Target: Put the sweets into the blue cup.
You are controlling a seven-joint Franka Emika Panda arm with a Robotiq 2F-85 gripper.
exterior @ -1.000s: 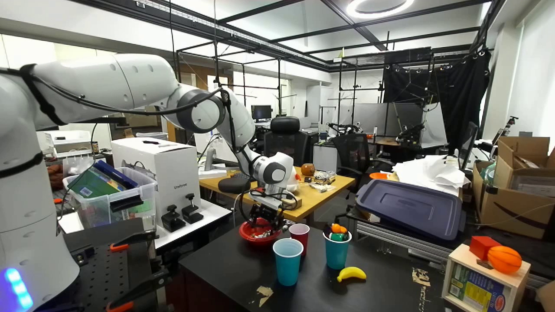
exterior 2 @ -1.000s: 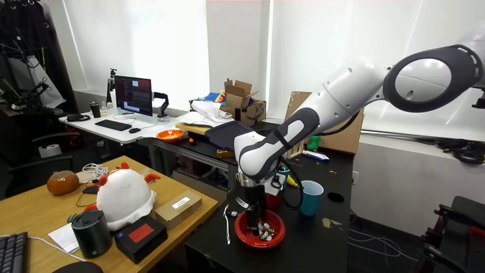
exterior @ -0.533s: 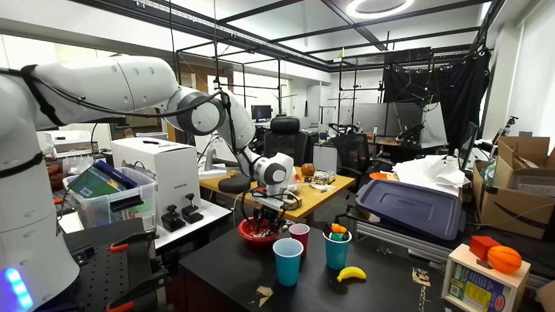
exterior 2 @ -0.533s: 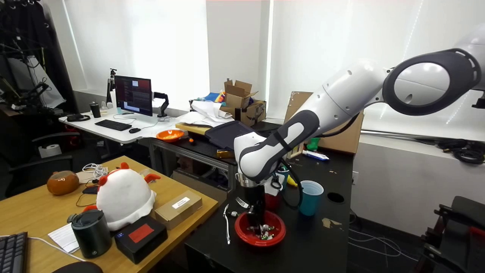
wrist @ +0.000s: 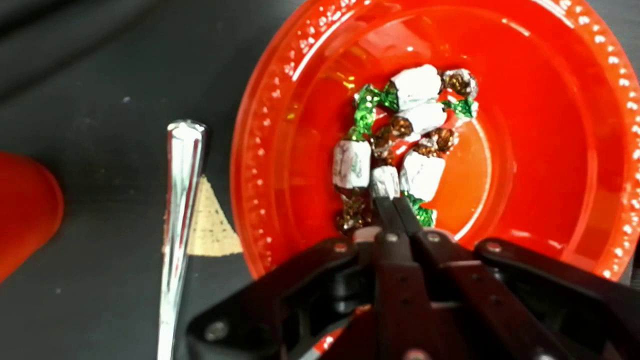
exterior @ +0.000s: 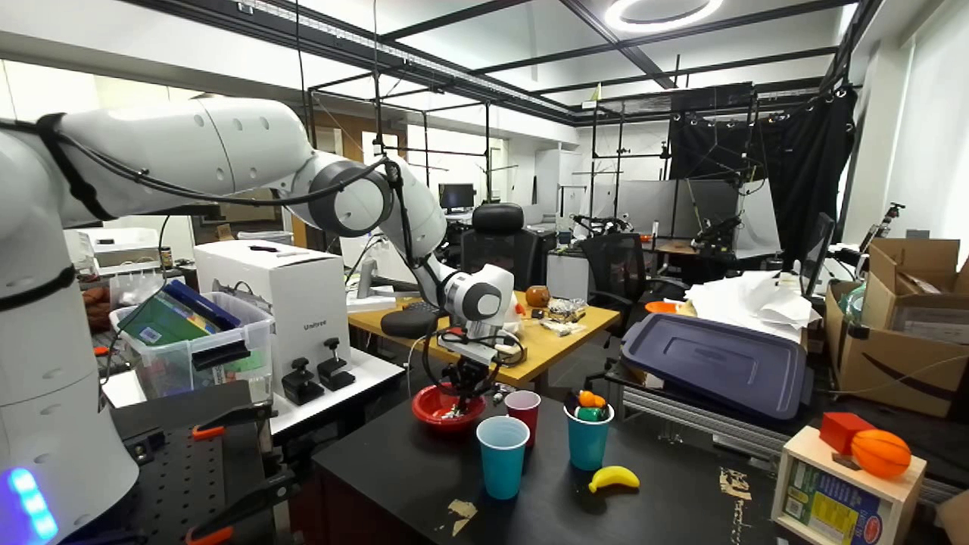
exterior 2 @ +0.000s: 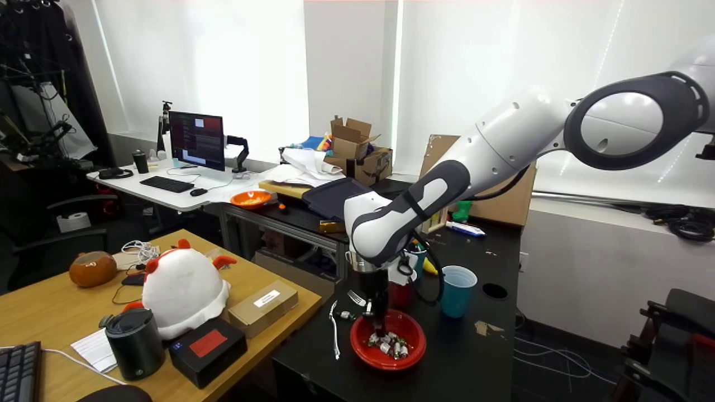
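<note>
The hand [wrist: 393, 201] was clenched, apparently empty, among sweets [wrist: 424, 117] in the red bowl [wrist: 545, 150].
A lift might have come up bare, since the fingertips [wrist: 385, 208] seemed to meet above a wrapper [wrist: 385, 181]. Beside the bowl were a fork [exterior 2: 357, 298] and the red cup [exterior: 524, 415], the latter at risk in a low carry toward the blue cup [exterior: 503, 462].

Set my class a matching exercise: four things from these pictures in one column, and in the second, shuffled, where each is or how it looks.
Column 1
1. Cluster of wrapped sweets
2. Blue cup nearest the banana
3. Basketball
4. White-and-red plush toy

Column 2
A. On top of a wooden box
B. On a wooden desk
C. Inside the red bowl
D. Orange and green things show at its rim

Right pairs: 1-C, 2-D, 3-A, 4-B
</note>
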